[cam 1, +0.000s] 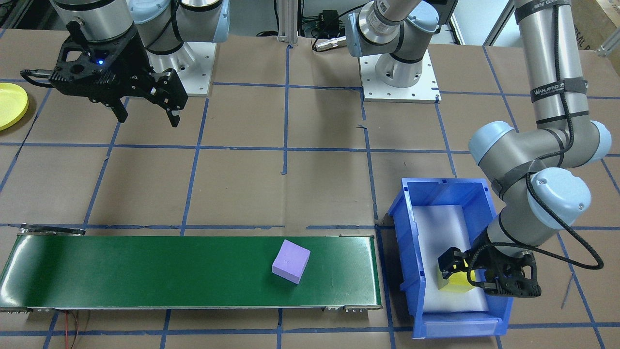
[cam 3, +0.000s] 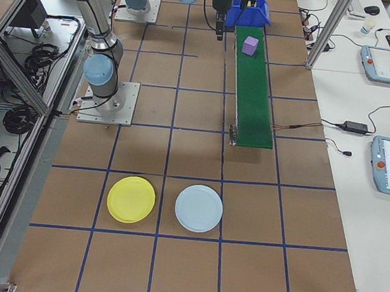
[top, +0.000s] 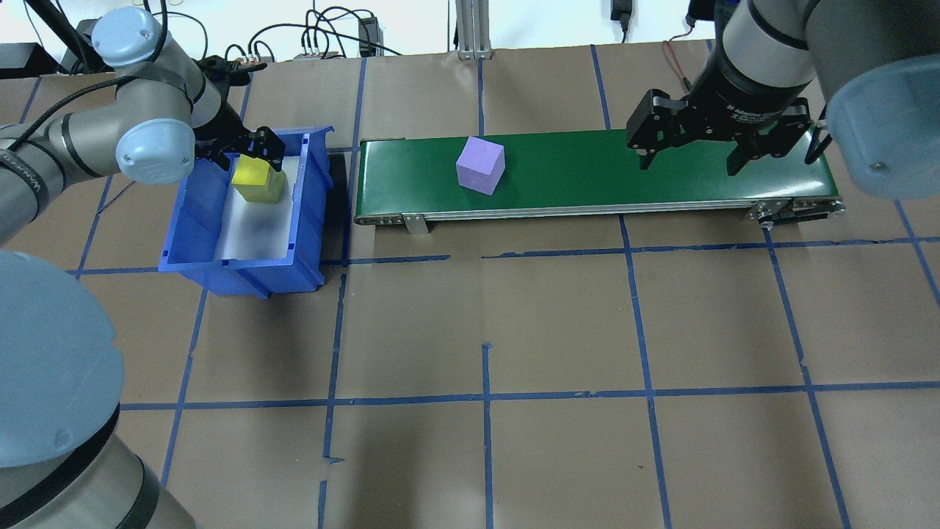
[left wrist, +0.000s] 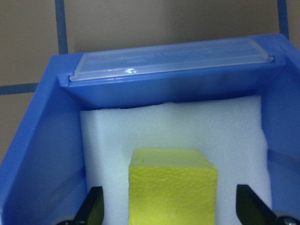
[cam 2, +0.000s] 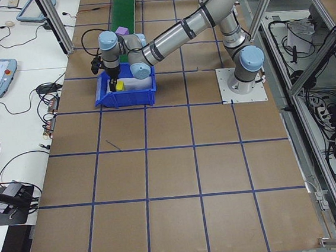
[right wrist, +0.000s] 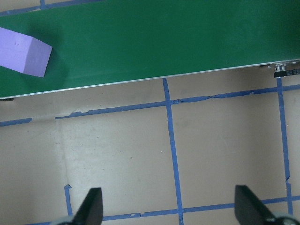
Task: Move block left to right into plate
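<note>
Now the left gripper (left wrist: 169, 215), fingers spread around the yellow cube (left wrist: 172, 187), should descend squarely toward six o'clock, then pinch.

Front-facing camera looks steeply down from across the table, robot bases at frame top. Overhead sits behind the robot's shoulders, facing forward. Both share the green conveyor (cam 1: 193, 271) and blue bin (cam 1: 453, 194). Two end cameras look along the table from afar. Left wrist camera sits close inside the bin; right wrist looks straight down at the conveyor's edge.
</note>
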### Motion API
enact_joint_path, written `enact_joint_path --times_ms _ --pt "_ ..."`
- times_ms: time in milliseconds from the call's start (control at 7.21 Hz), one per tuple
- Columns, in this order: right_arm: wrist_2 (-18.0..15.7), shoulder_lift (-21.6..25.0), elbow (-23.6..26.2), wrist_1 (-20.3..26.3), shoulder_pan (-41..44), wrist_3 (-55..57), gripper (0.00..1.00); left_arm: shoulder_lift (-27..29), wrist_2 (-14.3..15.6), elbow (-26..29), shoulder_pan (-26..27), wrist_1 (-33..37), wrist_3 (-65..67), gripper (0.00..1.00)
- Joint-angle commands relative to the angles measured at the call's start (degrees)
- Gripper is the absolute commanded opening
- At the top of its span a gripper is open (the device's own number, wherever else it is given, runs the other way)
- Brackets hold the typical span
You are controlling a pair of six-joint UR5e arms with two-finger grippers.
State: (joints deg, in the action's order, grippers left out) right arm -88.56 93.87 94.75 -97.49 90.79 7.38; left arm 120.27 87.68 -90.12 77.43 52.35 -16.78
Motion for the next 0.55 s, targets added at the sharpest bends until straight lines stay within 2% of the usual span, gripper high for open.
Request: enact_joint_path --times_ms 0,139,277,416 --pt "0.1 0.0 0.0 0.0 0.0 0.0 1.0 0.6 0.0 -0.1 0.0 -1.9 -0.1 0.77" --pt "0.1 0.0 0.0 0.0 0.0 0.0 1.0 0.8 0.0 -0.1 0.0 -1.9 -0.1 0.63" --pt "0.1 0.0 0.0 -0.1 0.0 0.0 1.0 0.8 0.0 -0.1 0.1 -1.9 -0.1 0.34" --pt "0.1 0.0 0.0 0.1 0.0 0.0 1.0 0.2 0.0 0.0 0.2 -1.9 0.0 0.2"
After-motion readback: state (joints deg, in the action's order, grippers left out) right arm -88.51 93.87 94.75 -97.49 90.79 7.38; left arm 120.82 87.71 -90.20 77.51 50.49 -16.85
